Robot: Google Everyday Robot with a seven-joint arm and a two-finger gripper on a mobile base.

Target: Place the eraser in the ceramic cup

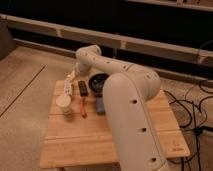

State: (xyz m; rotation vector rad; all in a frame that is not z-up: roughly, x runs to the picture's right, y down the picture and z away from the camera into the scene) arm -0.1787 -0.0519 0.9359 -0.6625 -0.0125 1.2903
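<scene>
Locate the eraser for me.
In the camera view, the eraser lies on the table's left half, between the white bar and the black bowl, with the gripper just beyond it.

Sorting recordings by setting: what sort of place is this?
Probably a robotics lab: a small wooden table on speckled floor, with loose black cables beside it. The gripper hangs near the table's far edge.

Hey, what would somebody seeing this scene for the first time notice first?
The big white robot arm dominates, sweeping from the near right up and over the wooden table, with its tool down near the table's far left corner. Close by sits a small cluster: a black bowl, the dark eraser just left of it, and the ceramic cup by the left edge.
</scene>
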